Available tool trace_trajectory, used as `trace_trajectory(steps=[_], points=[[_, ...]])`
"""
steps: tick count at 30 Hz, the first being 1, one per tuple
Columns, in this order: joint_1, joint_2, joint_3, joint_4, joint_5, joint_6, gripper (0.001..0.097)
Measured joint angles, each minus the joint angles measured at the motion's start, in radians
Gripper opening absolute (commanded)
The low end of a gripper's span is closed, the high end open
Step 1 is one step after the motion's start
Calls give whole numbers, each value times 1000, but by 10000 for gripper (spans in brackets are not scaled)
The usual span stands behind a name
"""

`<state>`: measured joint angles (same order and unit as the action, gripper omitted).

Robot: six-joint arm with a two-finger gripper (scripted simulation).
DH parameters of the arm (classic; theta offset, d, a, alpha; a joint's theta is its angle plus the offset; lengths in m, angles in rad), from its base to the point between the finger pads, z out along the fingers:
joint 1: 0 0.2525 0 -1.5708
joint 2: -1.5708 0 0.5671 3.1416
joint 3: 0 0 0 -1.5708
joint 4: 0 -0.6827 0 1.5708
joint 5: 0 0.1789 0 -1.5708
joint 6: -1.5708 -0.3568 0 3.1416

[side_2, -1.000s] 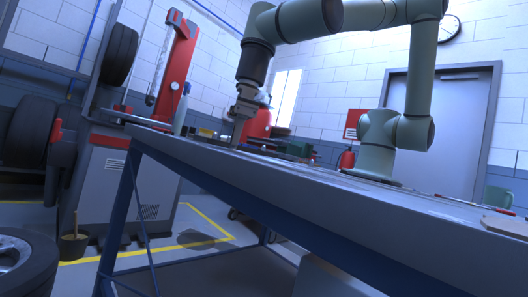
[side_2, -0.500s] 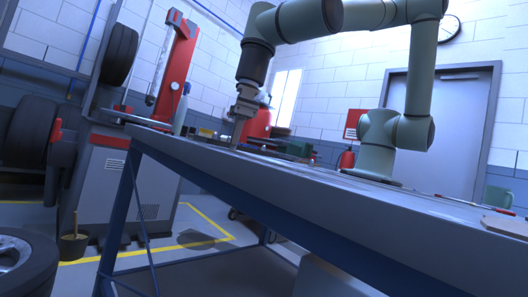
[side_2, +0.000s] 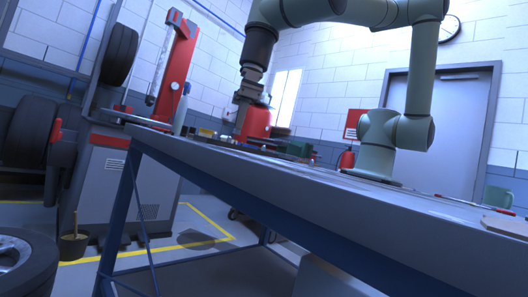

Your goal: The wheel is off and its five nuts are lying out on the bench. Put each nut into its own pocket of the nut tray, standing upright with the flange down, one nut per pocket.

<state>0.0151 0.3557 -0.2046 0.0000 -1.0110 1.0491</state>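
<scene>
On the far left part of the grey bench, my gripper (side_2: 238,131) points straight down, raised clear of the benchtop, and is closed on a nut, which is hidden behind the fingers from this low angle. The dark nut tray (side_2: 221,142) lies flat just beside the fingers, seen edge-on, so its pockets cannot be made out. Small silvery nuts stand out on the bench: one (side_2: 228,138) by the tray, one (side_2: 263,147) further right and one (side_2: 311,161) toward the arm's base.
A green mug (side_2: 497,196) stands at the bench's right end near a red-handled tool (side_2: 476,204) and a wooden board (side_2: 506,225). A white spray bottle (side_2: 180,112), a green box (side_2: 297,148) and small boxes crowd the bench's far side. The arm's base (side_2: 373,173) sits mid-bench.
</scene>
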Motion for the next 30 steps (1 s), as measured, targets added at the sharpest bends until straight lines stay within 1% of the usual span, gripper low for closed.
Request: trace_trajectory(steps=[7,12,16,22,25,30], points=[[0,-52,31,0,-81,0,39],[0,-76,50,0,-123,0,39],[0,-84,57,0,-139,0,39],[-1,-86,55,0,-140,5,39],[-19,-113,21,0,-134,79,39],[-101,-216,-100,0,-117,363,39]])
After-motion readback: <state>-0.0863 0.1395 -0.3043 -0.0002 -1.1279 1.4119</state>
